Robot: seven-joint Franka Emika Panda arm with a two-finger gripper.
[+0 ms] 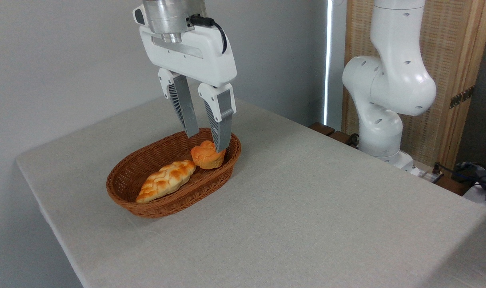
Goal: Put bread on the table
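Small round orange bread [206, 156] with swirled top at the right end of an oval brown wicker basket [163, 202], golden braided loaf [166, 180] beside it, ribbed grey fingers of the white tool [207, 141] apart, hovering above the bread, light grey-beige cloth desk [307, 208]

A single fixed camera looks down across the table [307, 208] from one corner. The arm's base [381, 132] stands at the far right edge.

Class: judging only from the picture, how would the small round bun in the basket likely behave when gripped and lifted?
The bun looks puffy, so probably light and squashable. Its knotted top is uneven, so the fingers might slip. Its flat-looking base suggests it will sit rather than roll.
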